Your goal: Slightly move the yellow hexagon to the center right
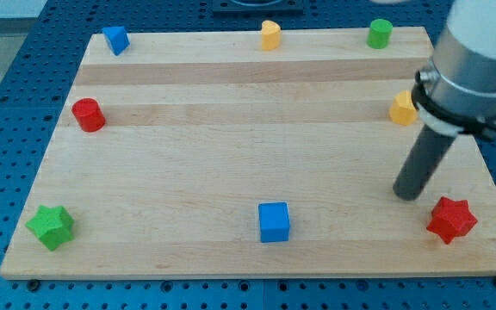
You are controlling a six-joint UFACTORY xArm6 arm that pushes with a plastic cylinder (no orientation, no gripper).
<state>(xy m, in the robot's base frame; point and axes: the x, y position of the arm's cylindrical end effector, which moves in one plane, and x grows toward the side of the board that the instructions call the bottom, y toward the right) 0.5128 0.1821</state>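
Jaws were absent, the arm ending in a rod whose tip [410,195] rested on the table [231,172] just left of the red star [451,220], below the yellow hexagon [404,108] at the right edge, likely placed for a push, with blue pegboard [7,103] beyond.

My tip [410,193] rests on the board (rod pointing straight down)

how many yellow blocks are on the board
2: one yellow block at the view's top centre, and the yellow hexagon at the right edge, partly hidden by the arm. No others show.
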